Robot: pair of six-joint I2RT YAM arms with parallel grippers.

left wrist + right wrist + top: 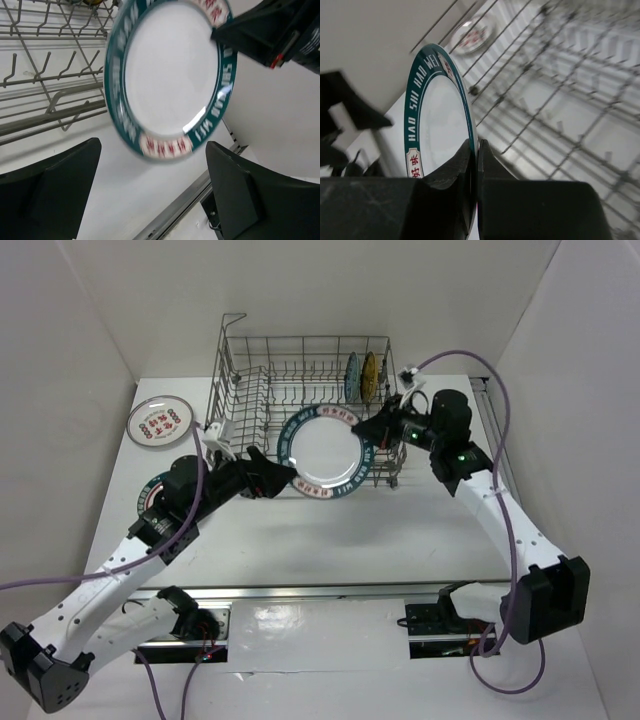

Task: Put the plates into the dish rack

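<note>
Plates lie spread across the scene. At the far left of the worktop [350, 530], the red-marked plate [155, 421] lies flat, apart from everything else. Nearer the front, the teal-rimmed plate [148, 492] also lies flat, largely hidden under the left arm. The left gripper [277, 478] is spread wide and grips nothing. It sits just beside the lower left rim of the lettered plate [322, 452]. In the left wrist view, that rim dips a little between the two dark fingers [65, 185], with clear space on both sides.

The lettered plate is white with a dark teal rim bearing letters and red patches. It hangs tilted, face up toward the overhead camera, at the near side of the dish rack [262, 390], above the wire tines. The patterned plate [351, 376] and the yellow plate [369, 375] stand upright on edge side by side in the far right part of the rack. The right gripper [374, 432] is clamped on the lettered plate's right rim. Its wrist view shows both fingers pressed against the rim, seen edge-on.
</note>
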